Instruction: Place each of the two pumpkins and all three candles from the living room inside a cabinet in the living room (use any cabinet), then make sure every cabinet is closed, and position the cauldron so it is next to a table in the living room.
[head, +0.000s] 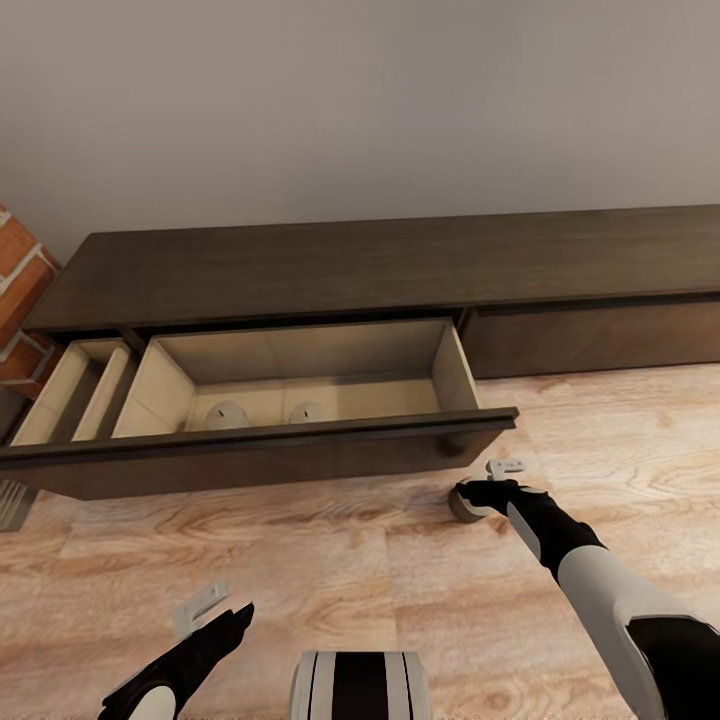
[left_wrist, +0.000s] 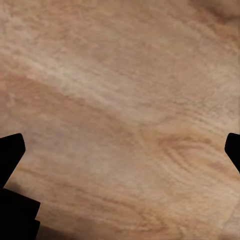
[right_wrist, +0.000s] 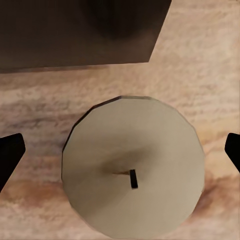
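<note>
The cabinet (head: 300, 265) is a long, low dark-brown unit against the wall, with its wide left drawer (head: 455, 375) pulled out. Two candles (head: 228, 413) (head: 305, 411) stand inside it near the drawer front. A third candle (head: 462, 508) stands on the floor just below the drawer's right corner. My right gripper (head: 487, 485) hovers right over this candle (right_wrist: 132, 172), open, with its fingers (right_wrist: 11, 152) wide apart on either side and not touching it. My left gripper (head: 218, 612) hangs open over bare floor (left_wrist: 122, 100), holding nothing.
The open drawer front (head: 260, 455) juts over the wood floor, and its corner (right_wrist: 80, 30) is close to the candle. A narrower pale compartment (head: 75, 390) is open at the far left. A brick wall (head: 20, 290) borders the left. The cabinet's right drawer front (head: 600, 335) is shut.
</note>
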